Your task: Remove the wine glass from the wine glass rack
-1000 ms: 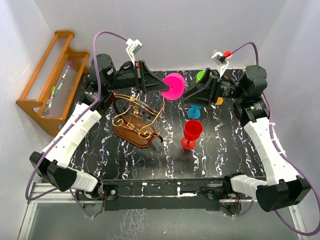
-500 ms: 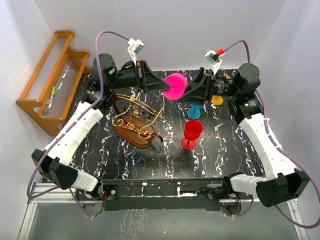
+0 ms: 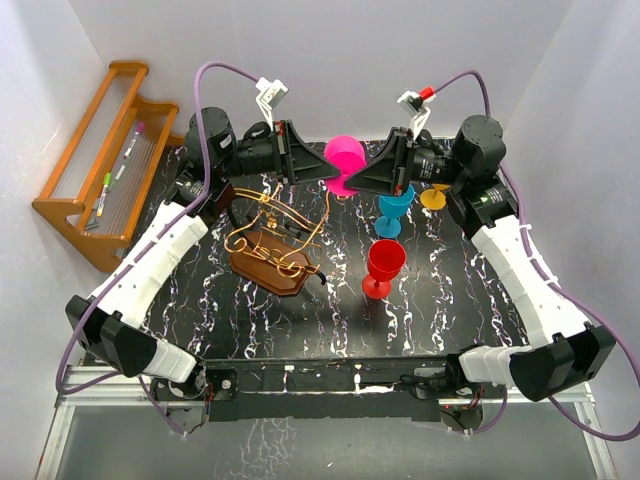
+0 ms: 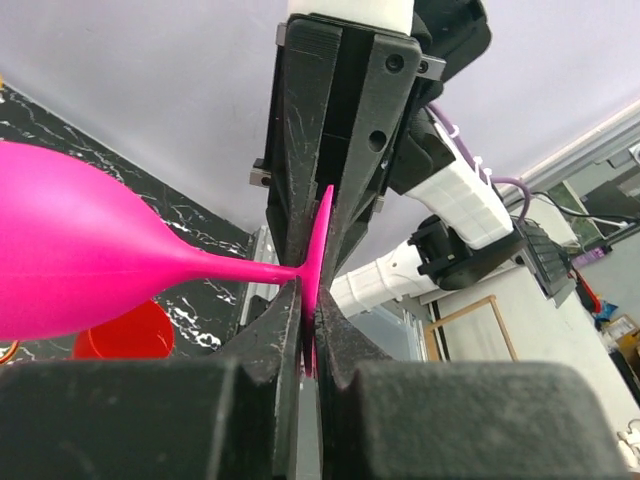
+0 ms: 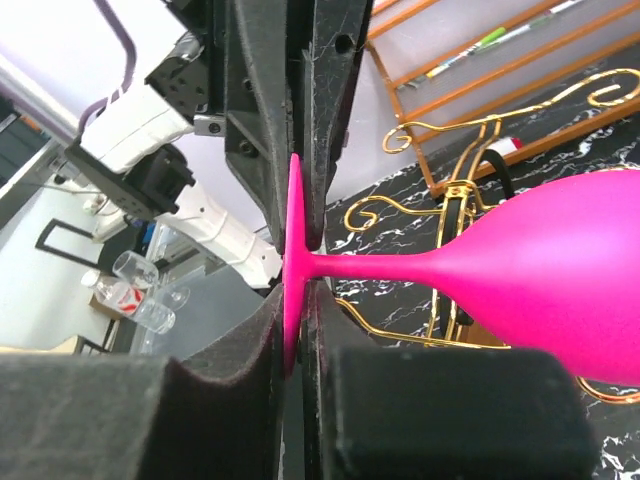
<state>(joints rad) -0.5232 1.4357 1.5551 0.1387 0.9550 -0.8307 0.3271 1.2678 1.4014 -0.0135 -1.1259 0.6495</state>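
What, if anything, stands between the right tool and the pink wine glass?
Nothing visible. The wine glass is off the wine glass rack, and its foot sits edge-on between the fingers of the right tool, with the left tool pinching the same foot from the opposite side.

Robot lab cell: white walls (image 3: 320, 60), black marbled table (image 3: 440, 300)
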